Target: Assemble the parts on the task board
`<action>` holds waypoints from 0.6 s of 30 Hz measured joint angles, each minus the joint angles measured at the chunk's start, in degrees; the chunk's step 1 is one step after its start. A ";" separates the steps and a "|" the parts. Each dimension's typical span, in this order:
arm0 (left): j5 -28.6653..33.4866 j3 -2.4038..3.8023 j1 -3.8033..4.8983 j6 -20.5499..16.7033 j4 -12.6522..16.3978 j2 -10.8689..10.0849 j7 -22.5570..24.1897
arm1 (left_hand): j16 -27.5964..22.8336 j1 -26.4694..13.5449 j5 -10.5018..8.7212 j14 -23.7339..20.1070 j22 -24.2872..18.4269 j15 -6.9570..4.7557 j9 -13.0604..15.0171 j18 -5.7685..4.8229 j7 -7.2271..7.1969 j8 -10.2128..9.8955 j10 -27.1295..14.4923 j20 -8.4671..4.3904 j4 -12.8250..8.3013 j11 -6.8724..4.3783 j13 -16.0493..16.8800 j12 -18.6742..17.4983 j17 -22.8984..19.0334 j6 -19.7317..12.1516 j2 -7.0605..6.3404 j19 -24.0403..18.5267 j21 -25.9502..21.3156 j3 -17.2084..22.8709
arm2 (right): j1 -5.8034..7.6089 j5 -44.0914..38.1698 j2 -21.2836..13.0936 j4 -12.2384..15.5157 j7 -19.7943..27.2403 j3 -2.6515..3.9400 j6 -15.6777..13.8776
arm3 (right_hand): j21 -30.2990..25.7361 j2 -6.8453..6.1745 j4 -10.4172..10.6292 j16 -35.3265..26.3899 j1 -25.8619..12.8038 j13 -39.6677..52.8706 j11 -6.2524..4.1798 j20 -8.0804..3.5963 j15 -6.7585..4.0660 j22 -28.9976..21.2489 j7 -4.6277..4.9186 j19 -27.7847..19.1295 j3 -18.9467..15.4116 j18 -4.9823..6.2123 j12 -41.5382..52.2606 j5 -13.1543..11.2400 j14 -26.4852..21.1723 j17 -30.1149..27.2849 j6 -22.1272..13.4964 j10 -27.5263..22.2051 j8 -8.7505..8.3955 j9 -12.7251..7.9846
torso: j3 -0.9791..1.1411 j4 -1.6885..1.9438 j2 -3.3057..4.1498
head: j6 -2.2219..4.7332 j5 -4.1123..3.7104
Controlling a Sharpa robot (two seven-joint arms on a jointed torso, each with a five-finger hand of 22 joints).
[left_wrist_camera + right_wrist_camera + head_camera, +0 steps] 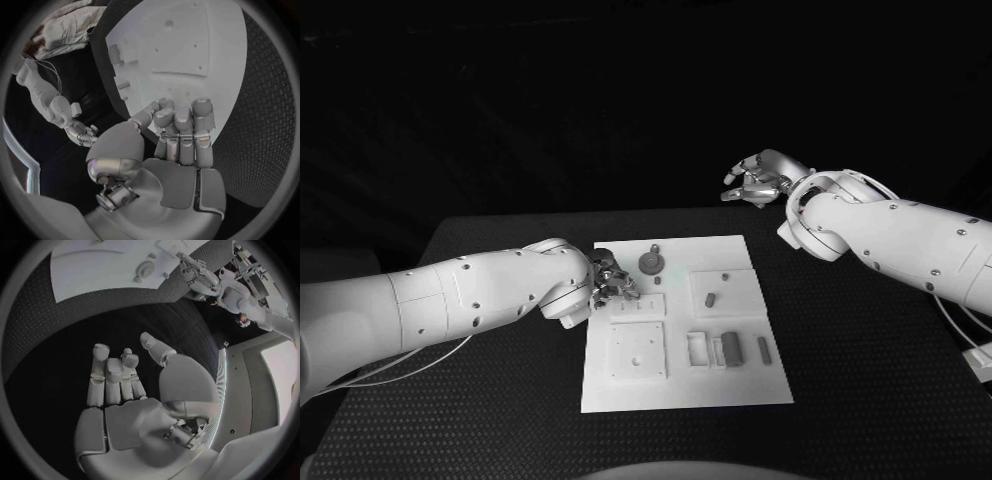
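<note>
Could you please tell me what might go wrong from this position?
The left hand sits at the task board's left edge, close to the round grey part; a careless move could knock it or shift the board. The right hand is open beyond the board, so it cannot steady anything.

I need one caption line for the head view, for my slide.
Left hand at the task board's left edge; right hand raised beyond the table.

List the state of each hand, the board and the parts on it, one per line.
left hand: at the board's left edge, fingers curled, most likely holding something.
right hand: raised beyond the table's far edge, holding nothing.
task board: flat on the table.
round part: on the board near the left hand.
</note>
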 measured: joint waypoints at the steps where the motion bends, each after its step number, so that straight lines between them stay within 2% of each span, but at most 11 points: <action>1: 0.02 0.02 -0.04 0.11 -0.08 0.09 -0.16 | 0.14 -0.14 0.32 0.00 0.00 -0.01 0.00 0.00 0.12 0.01 0.00 0.00 0.00 -0.01 -0.12 0.19 -0.19 0.12 0.14 0.00 0.07 0.00 | 0.00 0.04 0.03 0.01 0.01 0.00 0.06 | -0.04 0.19 -0.07 0.00 0.19 0.00 0.00 0.00 0.00 0.00 0.00 0.00 -0.07 0.00 0.00 0.00 0.00 0.00 0.00 0.00 0.00 0.00 | 0.00 0.03 -0.02 | -0.06 -0.01; 5: 0.09 0.02 -0.34 0.35 -0.34 0.32 -0.59 | 0.49 -0.54 1.63 -0.13 0.00 -0.26 0.01 0.00 0.21 0.56 -0.04 0.00 -0.01 -0.04 -0.44 0.40 -0.65 0.21 0.52 0.01 0.28 0.00 | 0.00 0.14 0.12 0.06 0.05 0.00 0.24 | -0.04 0.22 -0.07 0.00 0.22 0.00 0.00 0.00 0.00 0.00 0.00 0.00 -0.07 -0.01 0.00 0.00 0.00 0.00 0.00 0.00 0.00 0.00 | 0.00 0.06 -0.03 | -0.17 -0.07; 11: 0.16 0.01 -0.51 0.39 -0.66 0.63 -1.01 | 1.69 -2.00 4.83 -0.14 -0.01 -0.28 0.04 -0.01 0.22 1.03 -0.08 -0.32 -0.05 -0.09 -1.23 1.06 -1.77 0.21 0.12 -0.31 0.72 0.04 | 0.00 0.22 0.13 0.11 0.10 0.01 0.46 | -0.04 0.22 -0.07 0.00 0.22 -0.05 0.00 0.00 0.00 0.00 0.00 0.00 -0.07 -0.02 0.00 0.00 0.00 0.00 0.00 0.00 0.00 -0.01 | -0.01 0.07 -0.04 | -0.26 -0.14; 13: 0.15 0.01 -0.53 0.34 -0.81 0.75 -1.10 | 1.76 -2.28 5.77 -0.14 -0.01 -0.28 1.62 -0.01 0.22 1.03 -0.08 -0.33 -0.08 -0.09 -1.45 1.06 -2.09 0.21 0.10 -0.30 0.72 0.07 | 0.00 0.24 0.13 0.11 0.12 0.01 0.53 | -0.04 0.22 -0.07 0.00 0.22 -0.05 0.00 0.00 0.00 0.00 0.00 0.00 -0.07 -0.03 0.00 0.00 0.00 0.00 0.00 0.00 0.00 -0.01 | -0.01 0.06 -0.04 | -0.28 -0.14; 17: 0.04 0.01 -0.53 0.27 -0.99 0.99 -1.20 | 2.18 -3.07 7.11 -0.14 -0.01 -0.29 1.70 -0.02 0.22 1.25 -0.11 -0.44 -0.03 -0.13 -1.92 1.33 -2.73 0.22 0.12 -0.41 0.72 0.36 | 0.00 0.26 0.17 0.09 0.14 0.01 0.68 | -0.04 0.22 -0.07 0.00 0.22 -0.04 0.00 0.00 0.00 0.00 0.00 0.00 -0.07 -0.03 0.00 0.00 0.00 0.00 0.00 0.00 0.00 -0.01 | -0.01 0.06 -0.04 | -0.33 -0.16; 18: 0.00 0.01 -0.53 0.26 -1.01 1.04 -1.21 | 2.18 -3.24 7.24 -0.32 -0.01 -0.47 2.46 -0.02 0.22 1.40 -0.12 -0.49 0.00 -0.14 -2.07 1.33 -2.90 0.22 0.01 -0.45 0.72 0.70 | 0.00 0.26 0.19 0.08 0.14 0.01 0.71 | -0.04 0.22 -0.07 0.00 0.22 -0.04 0.00 0.00 0.00 0.00 0.00 0.00 -0.07 -0.03 0.00 0.00 0.00 0.00 0.00 0.00 0.00 -0.01 | 0.00 0.06 -0.04 | -0.35 -0.18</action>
